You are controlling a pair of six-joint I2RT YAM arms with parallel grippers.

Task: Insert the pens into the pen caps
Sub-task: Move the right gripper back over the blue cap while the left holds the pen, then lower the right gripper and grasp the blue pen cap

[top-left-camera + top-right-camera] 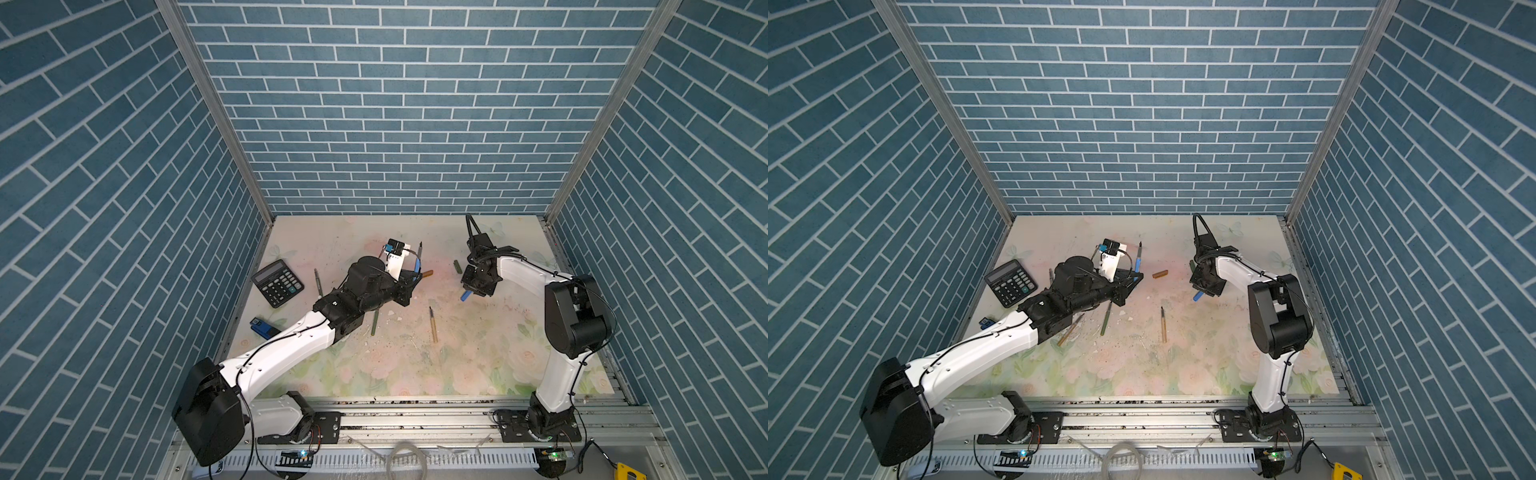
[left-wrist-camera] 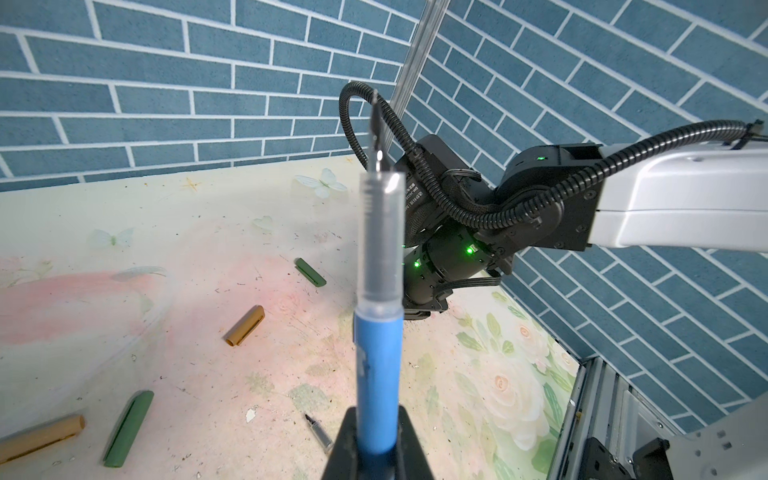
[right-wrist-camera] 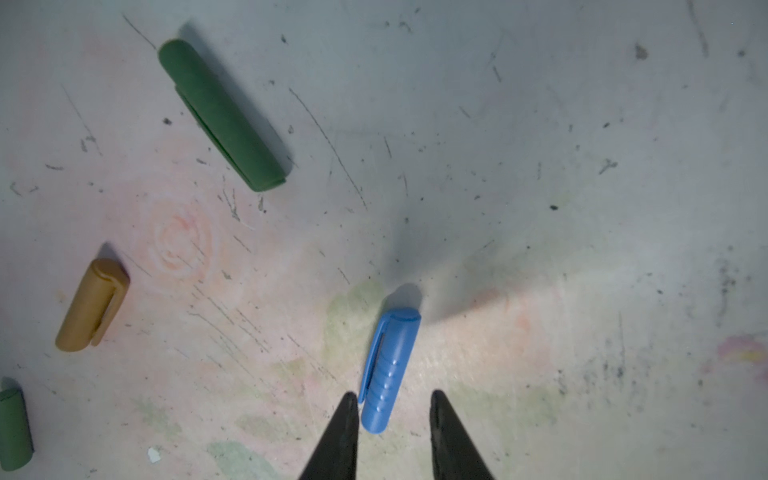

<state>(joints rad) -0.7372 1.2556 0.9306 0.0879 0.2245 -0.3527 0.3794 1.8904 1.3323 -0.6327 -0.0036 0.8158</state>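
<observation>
My left gripper (image 1: 411, 284) (image 2: 378, 415) is shut on a blue pen (image 1: 417, 262) (image 1: 1137, 261) (image 2: 379, 365), which it holds above the table with the dark tip pointing up. A blue pen cap (image 3: 390, 365) (image 1: 466, 295) (image 1: 1198, 296) lies flat on the table. My right gripper (image 3: 392, 399) (image 1: 473, 289) hangs over it, open, with the cap's near end between the fingertips, close to one finger. A dark green cap (image 3: 222, 114) (image 1: 457, 266) and a tan cap (image 3: 92, 305) (image 1: 1160, 274) (image 2: 245, 320) lie between the two grippers.
A tan pen (image 1: 433, 326) (image 1: 1163, 326) lies mid-table. A green pen (image 1: 1105, 318) and another tan pen (image 1: 1070, 330) lie partly under the left arm. A calculator (image 1: 277, 283) and a slim pen (image 1: 318, 282) sit at the left, with a blue object (image 1: 262, 326) near the left wall.
</observation>
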